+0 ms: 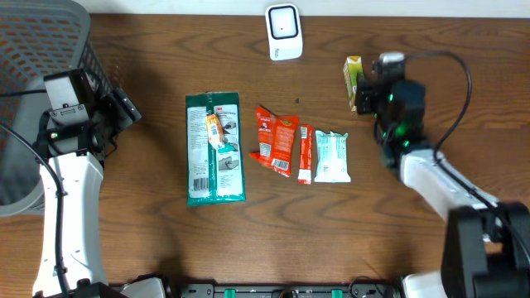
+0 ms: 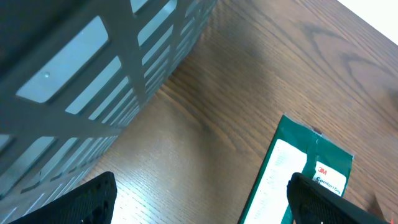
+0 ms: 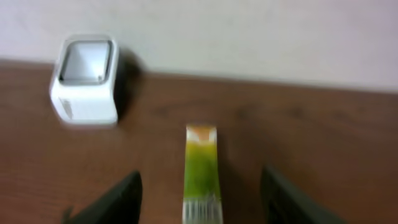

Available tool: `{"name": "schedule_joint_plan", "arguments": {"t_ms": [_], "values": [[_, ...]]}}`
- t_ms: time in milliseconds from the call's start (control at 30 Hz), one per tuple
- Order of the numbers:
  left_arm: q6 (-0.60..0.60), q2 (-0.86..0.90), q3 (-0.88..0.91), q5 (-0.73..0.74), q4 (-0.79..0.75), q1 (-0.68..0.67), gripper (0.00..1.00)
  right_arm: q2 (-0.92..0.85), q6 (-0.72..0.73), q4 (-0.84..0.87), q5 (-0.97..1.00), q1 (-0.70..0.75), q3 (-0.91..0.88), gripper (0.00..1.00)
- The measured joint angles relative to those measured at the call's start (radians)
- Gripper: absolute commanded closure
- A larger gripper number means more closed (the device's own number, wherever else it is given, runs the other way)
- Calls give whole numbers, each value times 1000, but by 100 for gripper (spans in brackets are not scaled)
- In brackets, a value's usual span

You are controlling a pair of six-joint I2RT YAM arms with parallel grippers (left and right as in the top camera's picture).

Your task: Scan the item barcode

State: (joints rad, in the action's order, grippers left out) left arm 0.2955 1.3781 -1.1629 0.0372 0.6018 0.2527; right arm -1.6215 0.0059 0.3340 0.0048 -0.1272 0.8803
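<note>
Left tool (image 2: 202, 183) wide, beside basket (image 2: 93, 62); right tool (image 3: 200, 177) parted facing green packet (image 3: 201, 155), not gripping; scanner (image 3: 85, 81) nearby on tabletop (image 3: 311, 143).

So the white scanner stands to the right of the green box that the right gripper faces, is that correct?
Not quite: the white scanner stands to the left of the green box that the right gripper faces, as the right wrist view shows.
</note>
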Motion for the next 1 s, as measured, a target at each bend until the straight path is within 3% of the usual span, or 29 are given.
{"name": "schedule_joint_plan", "arguments": {"t_ms": [100, 133, 167, 300, 400, 567, 667, 733, 833, 1000], "values": [[0, 0, 0, 0, 0, 0, 12, 0, -2, -360, -35, 0, 204, 39], [0, 0, 0, 0, 0, 0, 12, -3, -2, -453, -44, 0, 274, 33], [0, 0, 0, -2, 0, 0, 12, -9, -4, -557, -56, 0, 352, 1], [0, 0, 0, -3, 0, 0, 12, -59, 1, -829, -72, 0, 640, 1], [0, 0, 0, -3, 0, 0, 12, -107, 6, -863, -67, 0, 763, 1], [0, 0, 0, -3, 0, 0, 12, -193, 7, -844, -19, 0, 779, 1], [0, 0, 0, -3, 0, 0, 12, -246, 9, -847, 3, 2, 761, 9], [0, 0, 0, -3, 0, 0, 12, -281, 15, -852, 11, 6, 758, 6], [0, 0, 0, -3, 0, 0, 12, -339, 16, -860, 5, 17, 760, 10], [0, 0, 0, -3, 0, 0, 12, -490, 16, -1125, -58, 39, 917, 9]]}}
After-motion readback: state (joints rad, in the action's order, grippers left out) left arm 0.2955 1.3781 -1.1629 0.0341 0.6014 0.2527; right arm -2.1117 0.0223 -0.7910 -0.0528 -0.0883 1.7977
